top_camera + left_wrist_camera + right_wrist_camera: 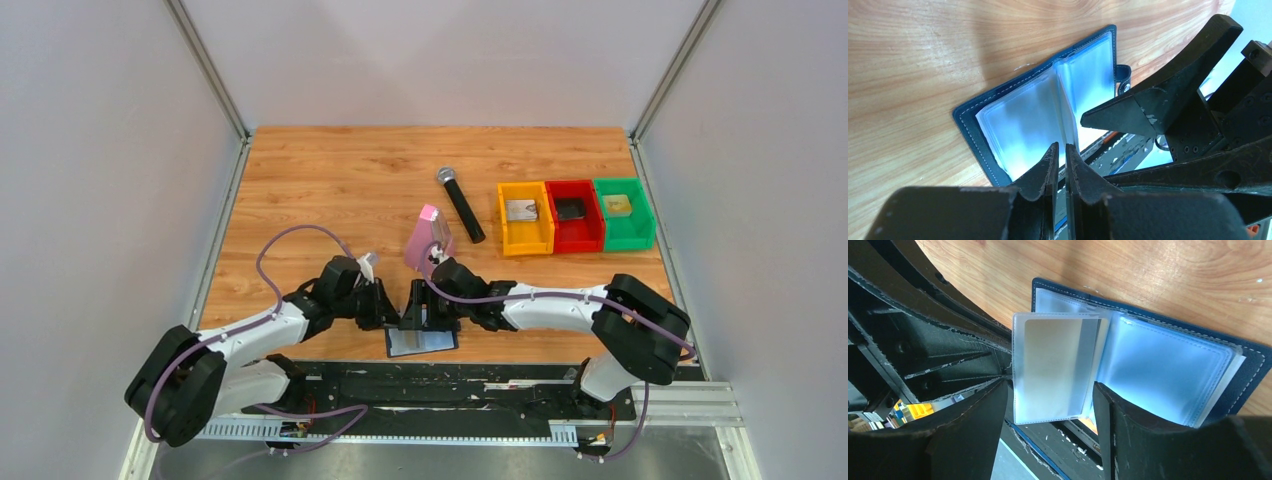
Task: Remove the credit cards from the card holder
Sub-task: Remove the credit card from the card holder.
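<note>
Left gripper (1060, 150): nearest the lens; jaws all but together, seemingly nipping the edge of one clear sleeve leaf (1020, 365) and holding it upright.
Right gripper (1050, 390): jaws well apart, straddling that leaf; no contact that I can make out.
Card holder (421, 341): lies open, navy cover down, at the near edge of the table (330, 190), between the two grippers.
Credit card (1058, 340): none out on the wood; a grey rectangle with a darker band shows through the raised leaf, likely one card inside its sleeve.
Handling, judged: card light, thin, stiff and slick. Sleeve soft and floppy, and will buckle if squeezed. Holder light enough to drag along with any pull.
Where to take hold: on the card's exposed short edge at the sleeve mouth, pads flat on both faces. Which side the mouth opens on I cannot tell.
Risk: pinching plastic along with card, so nothing slides.
Surroundings: pink metronome (428, 236) and microphone (461, 204) just beyond the holder.
</note>
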